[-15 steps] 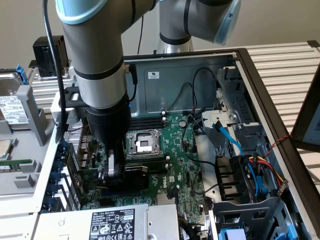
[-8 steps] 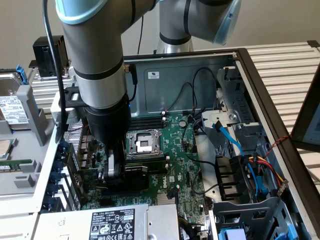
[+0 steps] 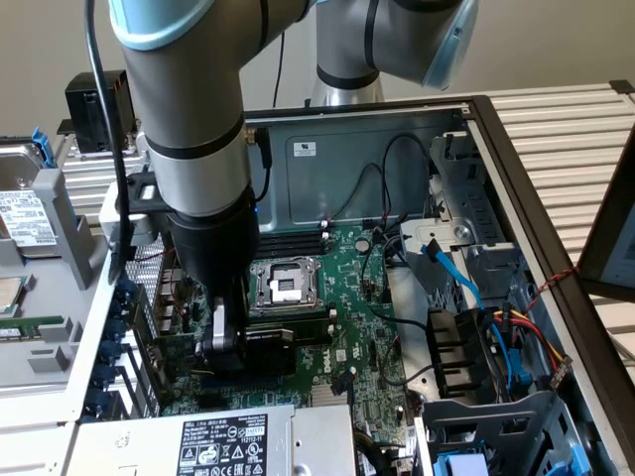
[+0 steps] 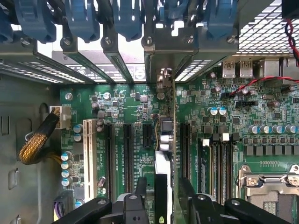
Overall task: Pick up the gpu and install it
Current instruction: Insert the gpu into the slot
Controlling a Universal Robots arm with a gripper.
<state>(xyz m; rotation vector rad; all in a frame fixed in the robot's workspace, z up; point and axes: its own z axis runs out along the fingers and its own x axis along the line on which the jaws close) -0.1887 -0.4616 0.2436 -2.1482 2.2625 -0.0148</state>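
My gripper (image 3: 230, 342) is down inside the open computer case, low over the green motherboard (image 3: 372, 327), beside the CPU socket. It is part open around the gpu (image 3: 283, 347), whose black shroud shows just past the fingers. In the wrist view the gpu (image 4: 161, 140) stands edge-on between the gripper (image 4: 162, 198) fingers. Its silver bracket end (image 4: 162, 79) reaches the rear slot openings. The card stands in line with the black expansion slots (image 4: 127, 149) on the motherboard (image 4: 126, 105). I cannot tell whether it is seated in a slot.
Blue retention clips (image 4: 126, 18) line the rear wall above the slot openings. The CPU socket (image 3: 283, 283) and memory slots (image 4: 219, 158) lie close by. A power supply (image 3: 213, 441), blue data cables (image 3: 466, 288), a drive cage (image 3: 496, 426) and a braided cable (image 4: 37, 140) crowd the case.
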